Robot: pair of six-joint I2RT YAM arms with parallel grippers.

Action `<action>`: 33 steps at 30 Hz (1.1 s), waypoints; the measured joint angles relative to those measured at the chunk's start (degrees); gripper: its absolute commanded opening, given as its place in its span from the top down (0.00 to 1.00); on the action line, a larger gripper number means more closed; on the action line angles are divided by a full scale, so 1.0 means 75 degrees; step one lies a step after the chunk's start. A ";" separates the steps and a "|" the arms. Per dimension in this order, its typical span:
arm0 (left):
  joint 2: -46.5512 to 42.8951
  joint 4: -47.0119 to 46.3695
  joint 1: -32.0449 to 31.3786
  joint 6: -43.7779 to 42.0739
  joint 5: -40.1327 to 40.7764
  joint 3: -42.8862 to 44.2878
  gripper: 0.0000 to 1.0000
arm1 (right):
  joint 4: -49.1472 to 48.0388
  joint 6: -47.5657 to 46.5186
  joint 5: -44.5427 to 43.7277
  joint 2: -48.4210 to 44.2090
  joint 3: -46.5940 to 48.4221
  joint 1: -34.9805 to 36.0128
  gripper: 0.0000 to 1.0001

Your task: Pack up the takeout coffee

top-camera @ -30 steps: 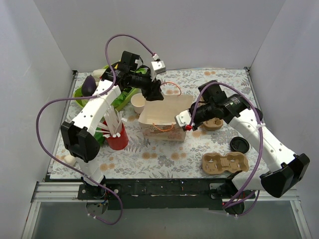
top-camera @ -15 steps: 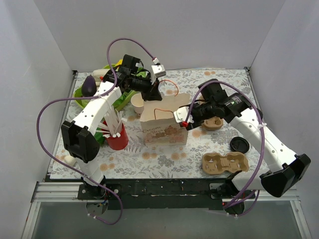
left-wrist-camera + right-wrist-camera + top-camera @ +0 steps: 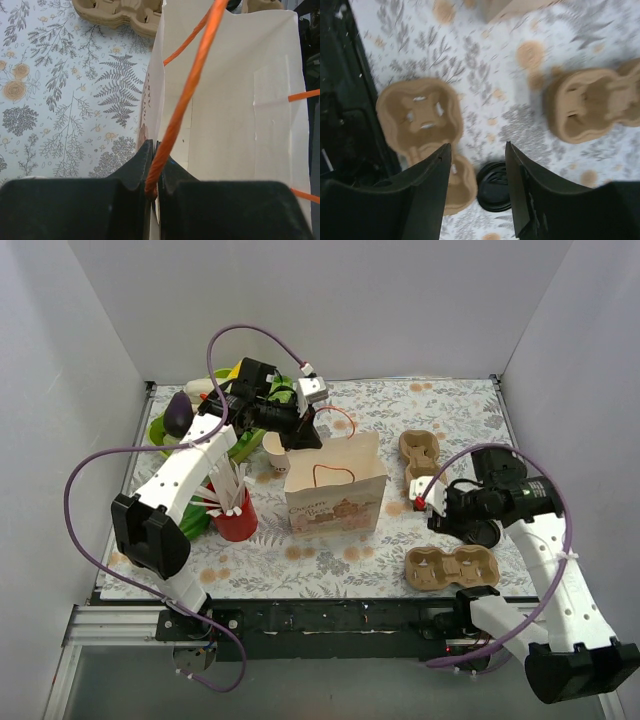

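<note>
Top external: right tool (image 3: 452, 515), now released, has withdrawn from the bag (image 3: 335, 490); left tool (image 3: 308, 435) clenches its orange handle (image 3: 340, 414).

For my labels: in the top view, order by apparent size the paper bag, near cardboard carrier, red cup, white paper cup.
1. paper bag
2. near cardboard carrier
3. red cup
4. white paper cup

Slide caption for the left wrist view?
Left gripper shut on the orange handle of the open white paper bag.
</note>
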State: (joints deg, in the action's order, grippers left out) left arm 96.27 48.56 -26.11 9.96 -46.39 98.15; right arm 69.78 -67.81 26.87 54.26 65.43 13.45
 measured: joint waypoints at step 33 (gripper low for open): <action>-0.0050 -0.0373 -0.0035 0.0082 -0.0134 -0.0332 1.00 | 0.0420 -0.2984 -0.2136 0.0629 -0.3165 -0.0592 0.45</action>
State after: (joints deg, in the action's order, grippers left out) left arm 95.90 45.76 -26.37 10.57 -47.40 95.66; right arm 72.93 -90.19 10.85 58.98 41.69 9.02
